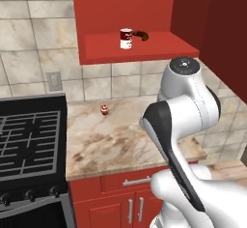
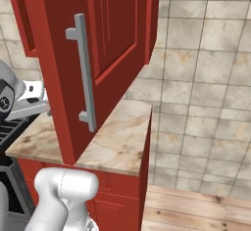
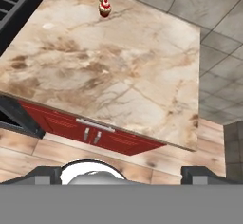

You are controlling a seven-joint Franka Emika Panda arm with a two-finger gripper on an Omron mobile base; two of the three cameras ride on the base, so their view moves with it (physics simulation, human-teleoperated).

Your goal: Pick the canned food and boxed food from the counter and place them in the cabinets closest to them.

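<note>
Kitchen: we see the stove [image 1: 30, 140] at left | beside it the counter [image 1: 120, 140] carries a tiny red-and-tan item [image 1: 104, 109] | above, the canned food [image 1: 126, 38] stands upright on the open cabinets' shelf [image 1: 140, 48] | our gripper [image 3: 127, 174] has its fingers spread wide, holding nothing.

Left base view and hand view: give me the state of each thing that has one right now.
canned food: upright on the open cabinet's shelf
cabinet: door open, shelf showing
cabinet door: swung out over the counter
cupcake-like item: upright on the counter
base cabinet doors: closed
gripper: open, holding nothing
</note>
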